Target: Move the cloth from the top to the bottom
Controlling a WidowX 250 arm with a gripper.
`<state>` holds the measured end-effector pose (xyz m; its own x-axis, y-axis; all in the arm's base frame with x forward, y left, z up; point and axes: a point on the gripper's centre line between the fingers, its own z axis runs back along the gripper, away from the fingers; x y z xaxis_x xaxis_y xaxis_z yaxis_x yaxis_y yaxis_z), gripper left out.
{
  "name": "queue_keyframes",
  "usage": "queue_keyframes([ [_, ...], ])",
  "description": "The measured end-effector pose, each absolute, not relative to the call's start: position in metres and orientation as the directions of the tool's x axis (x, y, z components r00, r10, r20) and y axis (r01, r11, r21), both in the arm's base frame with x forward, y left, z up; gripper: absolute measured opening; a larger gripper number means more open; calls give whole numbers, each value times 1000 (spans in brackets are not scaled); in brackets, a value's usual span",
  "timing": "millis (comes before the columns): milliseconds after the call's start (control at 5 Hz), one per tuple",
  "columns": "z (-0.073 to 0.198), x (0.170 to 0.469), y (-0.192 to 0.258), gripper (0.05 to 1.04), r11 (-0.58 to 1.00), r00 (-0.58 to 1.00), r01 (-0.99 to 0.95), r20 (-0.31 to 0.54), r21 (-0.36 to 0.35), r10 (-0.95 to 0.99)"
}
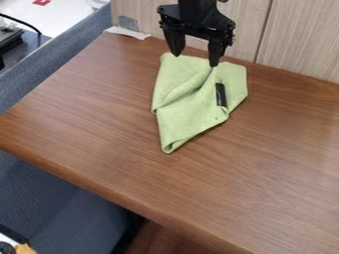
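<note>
I have the pincer [195,60] spread wide above the far edge of the cloth [180,116], with nothing gripped; whether a tip touches the fabric I can't tell. The cloth lies on the desk [278,149] just under the pincer and runs out in front of it, towards the near side.

The step, as I judge it, is the grasp. I'd centre over the raised fold between the fingers, lower straight down until the tips just meet the desk, then close slowly so fabric bunches up instead of slipping out. Pressing harder would only scrape the wood. The wall [298,39] is close behind the pincer, so I'd avoid drifting back. Once gripped, I'd lift a little and draw it forward, low and steady; the black bar [221,95] on top could slide off.

The cloth is soft, matt green, probably microfibre, creased into a lopsided kite that tapers to a rounded point away from the pincer. The bar is slim and straight-sided. The desk has brown streaked grain and a rounded front edge; the wall is paler, finely lined wood.
</note>
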<state>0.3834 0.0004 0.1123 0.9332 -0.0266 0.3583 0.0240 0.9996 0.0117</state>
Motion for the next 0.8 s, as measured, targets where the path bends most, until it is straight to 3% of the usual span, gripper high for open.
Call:
queue_keyframes([
  [400, 72, 391, -7, 1001, 998, 966, 47, 256, -41, -35],
  [800, 36, 397, -1, 1001, 1000, 978, 1, 210, -21, 4],
])
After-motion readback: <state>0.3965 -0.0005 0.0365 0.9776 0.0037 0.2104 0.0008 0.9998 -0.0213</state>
